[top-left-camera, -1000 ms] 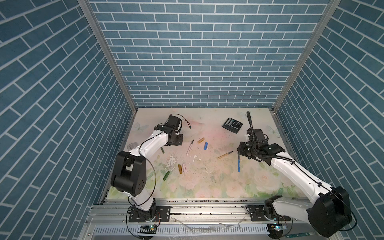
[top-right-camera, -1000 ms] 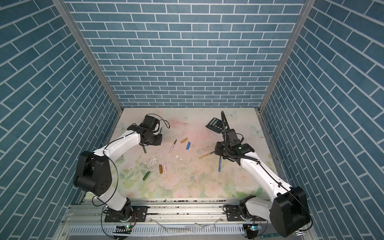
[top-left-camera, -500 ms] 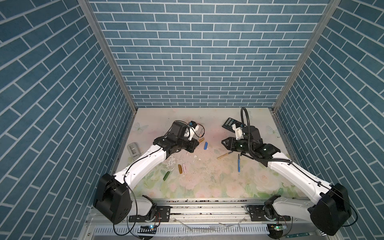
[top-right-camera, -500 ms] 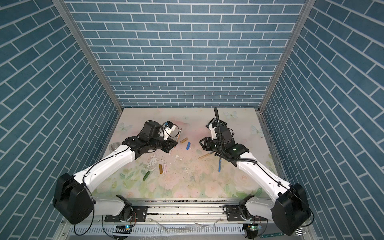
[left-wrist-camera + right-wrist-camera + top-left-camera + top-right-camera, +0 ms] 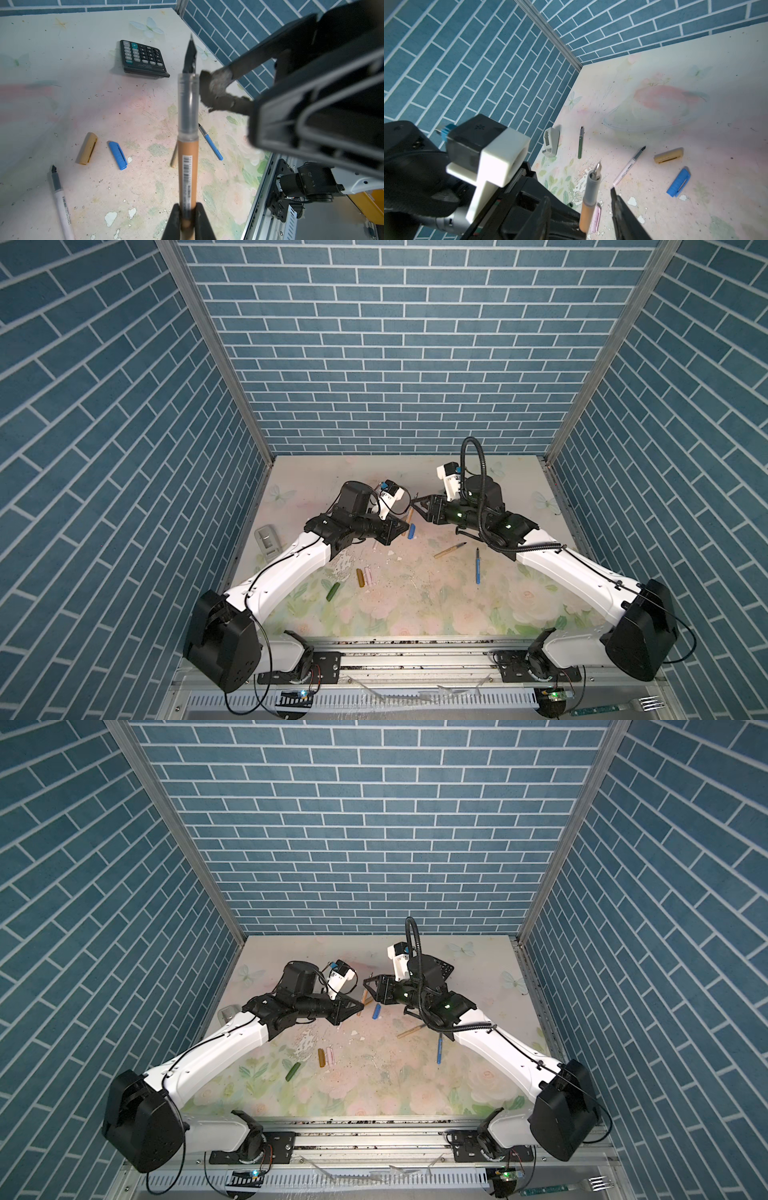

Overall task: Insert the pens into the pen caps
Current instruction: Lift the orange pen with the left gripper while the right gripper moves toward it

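Both arms have swung in to meet. Left gripper (image 5: 187,211) pinches the brown pen (image 5: 188,162) by its tail, held up, tip pointing at the right gripper (image 5: 580,194) (jaws apart, empty, close by the tip end).

The only characters that can be read are on the calculator (image 5: 143,59), which lies on the surface (image 5: 62,93) well ahead of the left hand (image 5: 187,217), past the pen's tip: a "00" key, a white plus on a teal key and a few single digits, while its brand line is too small to read. The brown pen (image 5: 187,166) gripped in that hand carries a barcode label with fine print that cannot be read. The white-pink pen (image 5: 62,207) lying beside the hand has the same.
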Controlling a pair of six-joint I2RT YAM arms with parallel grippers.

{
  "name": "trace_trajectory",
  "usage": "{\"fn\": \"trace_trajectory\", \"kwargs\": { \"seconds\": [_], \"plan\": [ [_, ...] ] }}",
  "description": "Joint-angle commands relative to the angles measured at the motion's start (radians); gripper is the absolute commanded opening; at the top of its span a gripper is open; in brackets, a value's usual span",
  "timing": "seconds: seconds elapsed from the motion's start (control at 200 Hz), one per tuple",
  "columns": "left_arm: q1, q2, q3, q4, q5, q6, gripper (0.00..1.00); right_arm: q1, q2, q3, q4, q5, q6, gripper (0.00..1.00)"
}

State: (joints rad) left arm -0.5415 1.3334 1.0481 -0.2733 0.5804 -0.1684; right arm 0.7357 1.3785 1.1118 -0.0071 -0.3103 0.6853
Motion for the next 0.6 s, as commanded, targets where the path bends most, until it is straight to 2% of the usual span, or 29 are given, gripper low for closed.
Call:
{"fn": "trace_trajectory", "kwargs": {
  "seconds": [0.0,0.15,0.315,0.45,0.59],
  "plan": [
    [-0.002,-0.027,-0.02,0.023,0.021,-0.005,0.0,0.013,0.012,0.028,0.03,0.021,0.031,0.49],
    [-0.002,-0.031,-0.028,0.043,0.035,-0.015,0.0,0.018,0.021,0.025,0.034,0.03,0.039,0.47],
    [-0.002,-0.026,-0.03,0.051,0.049,-0.021,0.0,0.019,0.041,0.022,0.059,0.018,0.057,0.35],
    [-0.003,-0.023,-0.03,0.052,0.053,-0.022,0.0,0.02,0.054,0.025,0.069,0.008,0.068,0.32],
    [-0.003,-0.023,-0.03,0.054,0.053,-0.022,0.0,0.019,0.052,0.017,0.079,0.01,0.074,0.16]
  ]
}}
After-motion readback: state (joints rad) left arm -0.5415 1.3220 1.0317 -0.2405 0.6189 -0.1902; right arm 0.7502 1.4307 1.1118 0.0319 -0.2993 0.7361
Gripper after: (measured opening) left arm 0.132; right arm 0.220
